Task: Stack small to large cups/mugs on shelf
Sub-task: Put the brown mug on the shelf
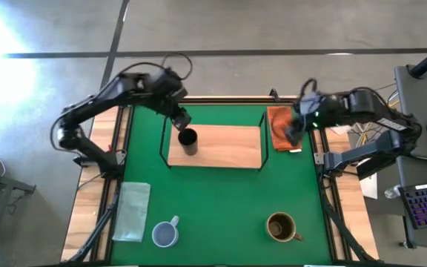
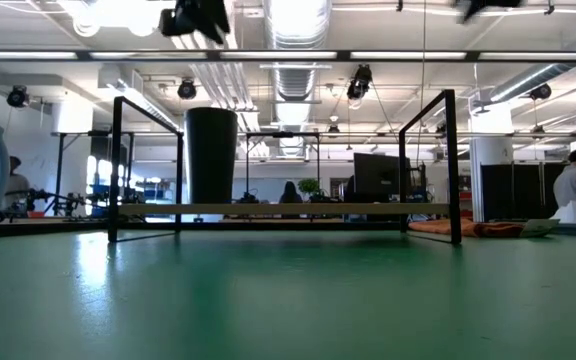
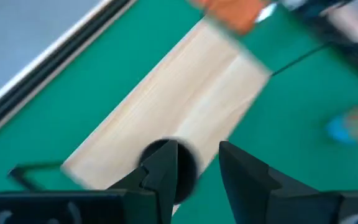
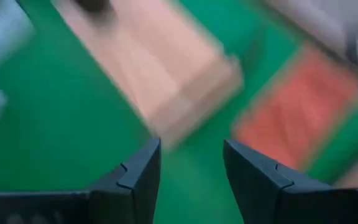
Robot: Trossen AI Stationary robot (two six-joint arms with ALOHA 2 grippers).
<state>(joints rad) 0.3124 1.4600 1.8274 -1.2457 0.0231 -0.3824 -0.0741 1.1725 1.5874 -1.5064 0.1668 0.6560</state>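
The small black cup stands upright on the left end of the light-wood shelf; it also shows in the low view. My left gripper is open and empty, above the cup and a little toward the far left; in the left wrist view the cup shows below its fingers. My right gripper is open and empty, high over the orange cloth at the shelf's right end. The pale blue-grey mug and the brown-gold mug stand on the green mat near the front edge.
A pale folded cloth lies at the front left beside the blue-grey mug. The shelf's black wire frames rise at both ends. Green mat lies open between the shelf and the two mugs. People show in the room behind.
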